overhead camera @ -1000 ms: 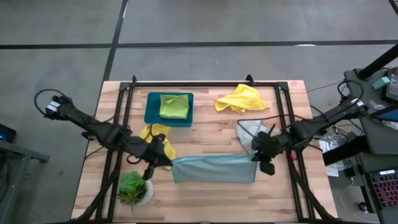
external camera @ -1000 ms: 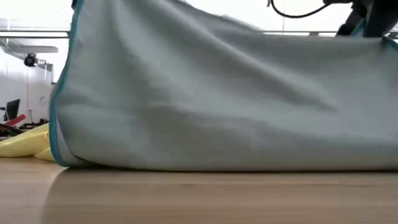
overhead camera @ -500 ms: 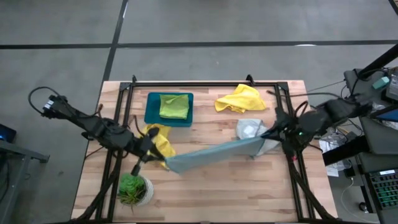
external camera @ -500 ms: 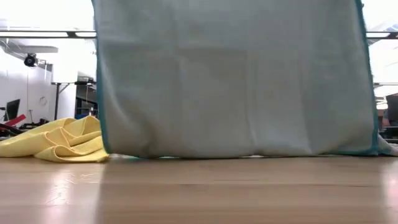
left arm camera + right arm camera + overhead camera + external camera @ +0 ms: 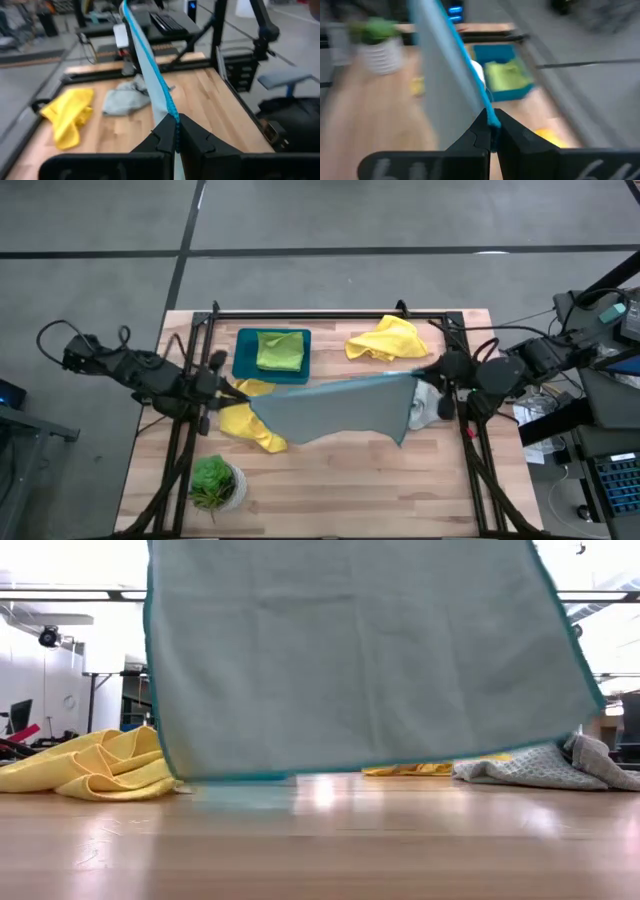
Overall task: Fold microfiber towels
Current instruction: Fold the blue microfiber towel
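A light blue towel (image 5: 335, 412) with a teal hem hangs spread between my two grippers above the middle of the table; in the low view the light blue towel (image 5: 350, 660) fills most of the picture. My left gripper (image 5: 238, 393) is shut on its left upper end, my right gripper (image 5: 422, 377) on its right upper end. One yellow towel (image 5: 250, 425) lies crumpled below the left gripper, another yellow towel (image 5: 387, 338) at the far right. A lime green towel (image 5: 280, 350) lies folded in the teal tray (image 5: 243, 365). A grey towel (image 5: 428, 405) lies bunched under the right gripper. My left gripper pinches the towel's teal hem (image 5: 172, 112) at an upper corner between its two shut fingers, coming nearly level from the table's left. The upper edge runs taut toward the other gripper and the cloth hangs below. My right gripper pinches the teal hem (image 5: 490, 116) at the opposite upper corner between its two shut fingers, coming from the table's right and slanting slightly down. The cloth hangs below; its lower edge (image 5: 480, 755) slants, with the right end clear of the table.
A small potted plant (image 5: 212, 483) stands at the near left corner. Black frame rails (image 5: 330, 315) run along the far edge and both sides of the wooden table. Bare wood (image 5: 350, 480) shows along the near edge.
Both grippers have risen and gone toward the far edge, each drawing back toward its own side and turning, still shut on the towel. The light blue towel, first a low band near the front with its lower part on the table, now hangs spread and lifted, its upper edge taut.
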Controlling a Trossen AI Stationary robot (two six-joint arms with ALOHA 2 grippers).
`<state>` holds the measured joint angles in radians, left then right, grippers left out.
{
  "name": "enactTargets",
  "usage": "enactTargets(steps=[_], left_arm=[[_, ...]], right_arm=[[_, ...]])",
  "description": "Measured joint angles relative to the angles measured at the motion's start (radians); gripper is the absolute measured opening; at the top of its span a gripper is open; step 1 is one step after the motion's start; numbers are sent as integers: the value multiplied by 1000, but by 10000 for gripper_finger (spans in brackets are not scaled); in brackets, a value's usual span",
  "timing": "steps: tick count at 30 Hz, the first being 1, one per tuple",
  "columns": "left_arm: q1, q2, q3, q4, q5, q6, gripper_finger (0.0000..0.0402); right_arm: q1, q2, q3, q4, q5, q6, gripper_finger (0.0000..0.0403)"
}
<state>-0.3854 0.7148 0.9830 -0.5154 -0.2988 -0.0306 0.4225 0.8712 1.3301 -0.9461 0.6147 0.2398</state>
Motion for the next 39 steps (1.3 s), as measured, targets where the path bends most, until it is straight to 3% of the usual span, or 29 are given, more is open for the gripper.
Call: enactTargets(steps=[2, 5, 9, 13, 19, 25, 32, 39], left_arm=[[19, -20, 10, -1, -5, 17, 0], [28, -40, 28, 0, 16, 16, 0], [12, -34, 22, 29, 146, -25, 0], [-19, 35, -22, 74, 171, -68, 0], [-98, 235, -81, 229, 256, -142, 0], [-221, 473, -97, 480, 263, -218, 0], [-288, 734, -90, 655, 266, -436, 0], [-293, 889, -89, 750, 343, -592, 0]], right_arm=[[-2, 21, 22, 0, 64, -32, 8], [0, 47, 51, 2, 68, -55, 8], [17, 65, 54, -4, -32, -3, 8], [52, 79, 45, -50, -113, 81, 8], [139, 107, -5, -104, -274, 251, 8], [245, 153, -107, -55, -474, 459, 8], [329, 227, -246, 141, -696, 611, 8], [321, 277, -410, 431, -820, 662, 8]])
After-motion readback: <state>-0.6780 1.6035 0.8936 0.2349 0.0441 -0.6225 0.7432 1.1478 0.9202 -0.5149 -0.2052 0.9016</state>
